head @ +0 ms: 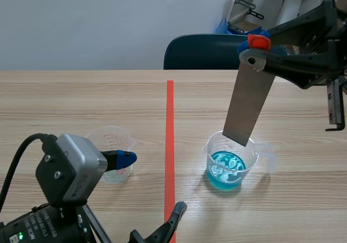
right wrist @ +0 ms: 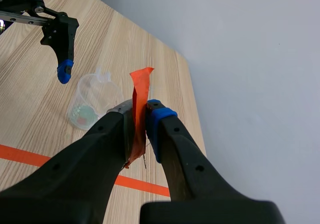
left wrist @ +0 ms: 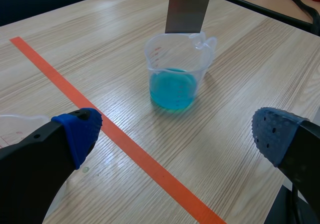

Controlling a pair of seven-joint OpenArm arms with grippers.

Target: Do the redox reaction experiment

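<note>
Nearest, the left gripper (left wrist: pixel 175 134) is held wide open low over the table (head: pixel 81 102), a cup (head: pixel 111 145) with a little pale liquid beside one finger. Across the tape line (head: pixel 169 145), a beaker (head: pixel 230 164) of blue liquid is set. A metal strip (head: pixel 249 104) is hung over it, lower end at its rim, clamped at the top by the right gripper (right wrist: pixel 141 113).

- Tape line (head: pixel 170 134) runs up the middle of the table (head: pixel 81 102), near edge to far edge.
- Beaker with liquid (head: pixel 230 164) sits just right of the line, toward the near edge.
- Second beaker (head: pixel 111 137) sits left of the line, level with the first; left gripper (head: pixel 153 181) just beside it on the near side.
- Metal strip (head: pixel 249 104) hangs from the right gripper (head: pixel 255 50), its lower end at the first beaker's rim.
- Chair (head: pixel 200 52) stands behind the far edge.
</note>
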